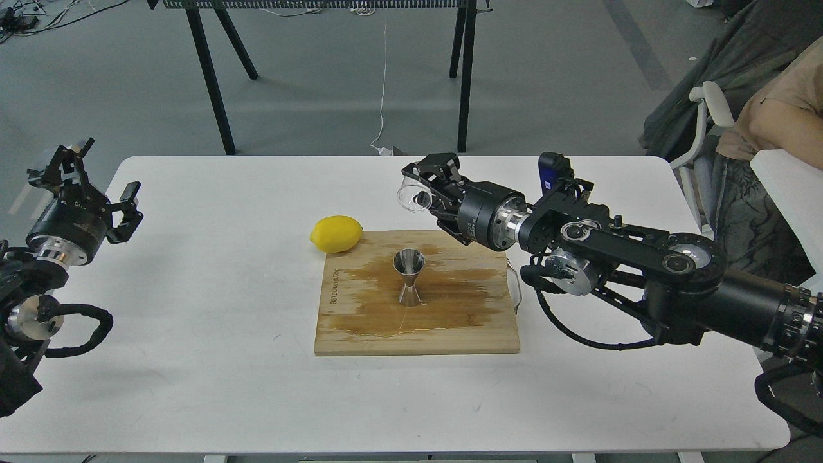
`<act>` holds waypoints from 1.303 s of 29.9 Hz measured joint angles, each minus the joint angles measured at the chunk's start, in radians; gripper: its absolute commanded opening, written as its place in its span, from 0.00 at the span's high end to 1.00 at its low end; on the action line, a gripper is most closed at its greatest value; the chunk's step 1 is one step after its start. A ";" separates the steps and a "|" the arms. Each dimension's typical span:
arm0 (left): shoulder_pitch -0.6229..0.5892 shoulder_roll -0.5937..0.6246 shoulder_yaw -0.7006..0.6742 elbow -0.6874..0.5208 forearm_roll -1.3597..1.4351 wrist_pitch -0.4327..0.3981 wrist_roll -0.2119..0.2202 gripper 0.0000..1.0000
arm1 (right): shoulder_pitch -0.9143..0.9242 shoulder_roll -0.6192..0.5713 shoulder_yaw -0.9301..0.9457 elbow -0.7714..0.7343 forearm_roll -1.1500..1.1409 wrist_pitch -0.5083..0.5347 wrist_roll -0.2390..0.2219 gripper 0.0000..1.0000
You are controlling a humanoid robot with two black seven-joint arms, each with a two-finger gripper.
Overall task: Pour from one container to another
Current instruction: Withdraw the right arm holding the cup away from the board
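— Two arms; where's the clear cup (411, 196)?
— Clamped in the right gripper (419, 190), tipped sideways, mouth pointing left, above the board (360, 321).
— The jigger (409, 277)?
— Upright, long axis vertical, mid-board on the counter (212, 360).
— Left gripper (96, 186)?
— Fingers apart, holding nothing.

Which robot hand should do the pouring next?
The right hand. It already holds the clear cup, tipped above the jigger. The left hand is open and empty, out by the table's left edge.
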State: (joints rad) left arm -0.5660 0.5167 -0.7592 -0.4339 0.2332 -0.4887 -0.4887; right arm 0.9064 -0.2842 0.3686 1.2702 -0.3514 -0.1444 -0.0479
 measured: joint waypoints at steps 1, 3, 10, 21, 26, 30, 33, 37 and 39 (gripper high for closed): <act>0.000 0.000 0.000 0.000 0.000 0.000 0.000 0.01 | -0.029 0.000 0.054 0.000 0.023 -0.001 0.000 0.61; 0.000 0.000 0.000 0.000 0.000 0.000 0.000 0.01 | -0.088 0.000 0.157 0.000 0.066 -0.001 0.002 0.61; 0.000 -0.003 0.000 0.002 0.000 0.000 0.000 0.01 | -0.284 0.000 0.502 0.011 0.235 0.010 0.008 0.61; 0.002 -0.016 0.002 0.031 0.001 0.000 0.000 0.01 | -0.582 0.013 0.952 0.012 0.544 0.058 0.009 0.61; 0.003 -0.028 0.002 0.036 0.003 0.000 0.000 0.01 | -0.693 0.015 1.038 -0.043 0.677 0.105 0.005 0.61; 0.003 -0.036 0.001 0.037 0.004 0.000 0.000 0.01 | -0.733 0.016 1.044 -0.113 0.786 0.129 -0.001 0.60; 0.003 -0.036 0.002 0.037 0.005 0.000 0.000 0.01 | -0.744 0.019 1.041 -0.149 0.826 0.130 -0.005 0.60; 0.011 -0.037 0.002 0.037 0.005 0.000 0.000 0.01 | -0.749 0.049 1.032 -0.201 0.847 0.111 -0.006 0.61; 0.013 -0.036 0.002 0.037 0.005 0.000 0.000 0.01 | -0.749 0.078 1.031 -0.234 0.849 0.095 -0.006 0.61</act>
State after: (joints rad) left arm -0.5532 0.4802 -0.7577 -0.3972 0.2378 -0.4887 -0.4887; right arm 0.1571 -0.2058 1.3993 1.0364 0.4979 -0.0491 -0.0538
